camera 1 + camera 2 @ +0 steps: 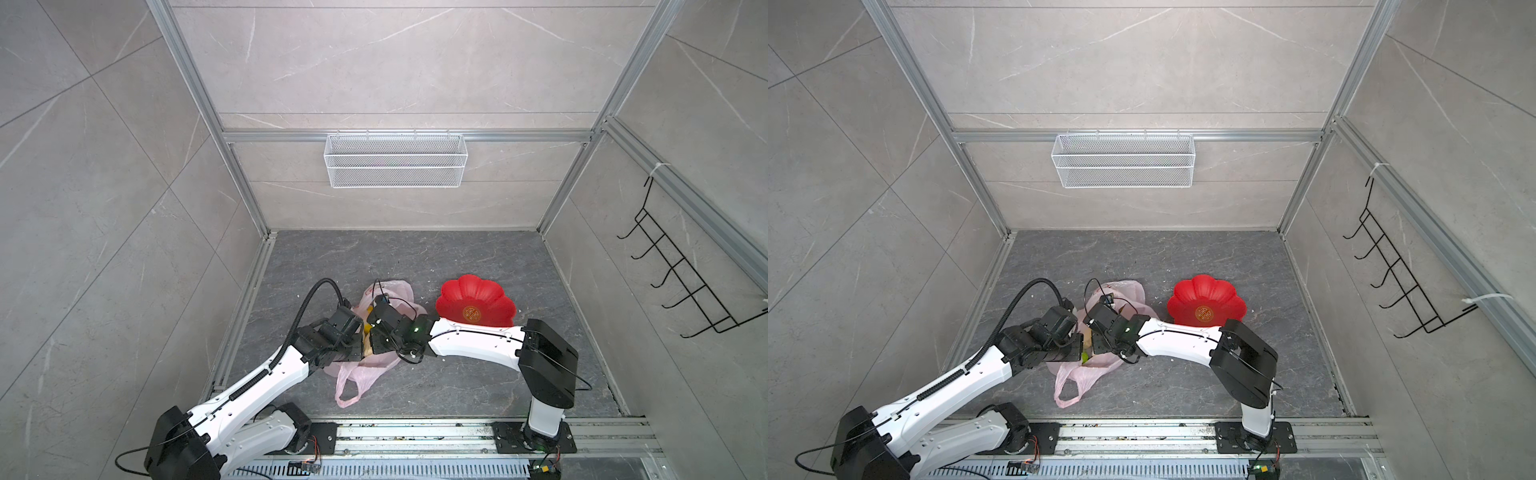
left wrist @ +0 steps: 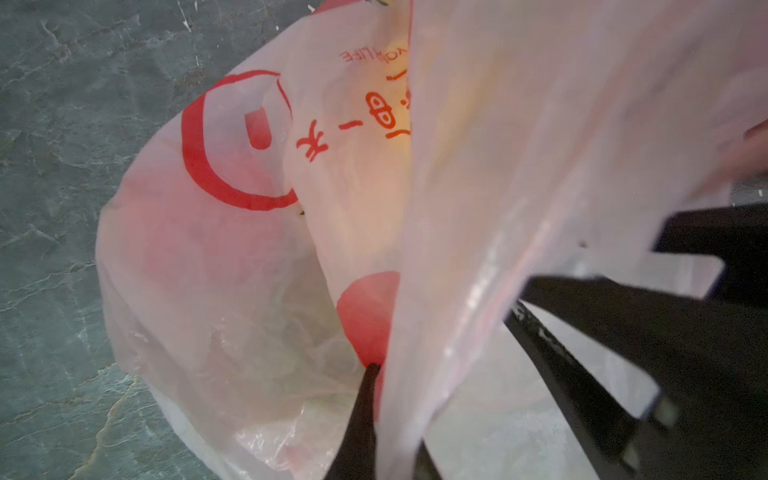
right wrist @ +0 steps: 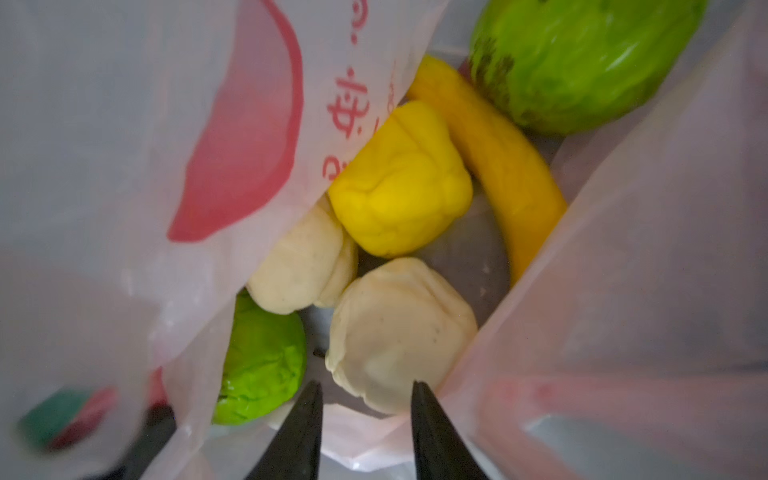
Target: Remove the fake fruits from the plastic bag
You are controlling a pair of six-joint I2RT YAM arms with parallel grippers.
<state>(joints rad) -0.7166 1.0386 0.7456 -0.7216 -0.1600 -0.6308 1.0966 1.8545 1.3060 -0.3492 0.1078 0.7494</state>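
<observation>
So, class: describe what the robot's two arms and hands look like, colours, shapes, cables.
The left arm and right arm have smooth white shells and black joints. A ribbed black hose loops along the left arm; a green light glows at the right wrist. The left hand and right hand end in slim, tapered black fingers.

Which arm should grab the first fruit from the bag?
Right. The right claw is inside the plastic bag, jaws apart right at a pale beige fruit. The left claw is shut on the bag's wall, holding the mouth open.
</observation>
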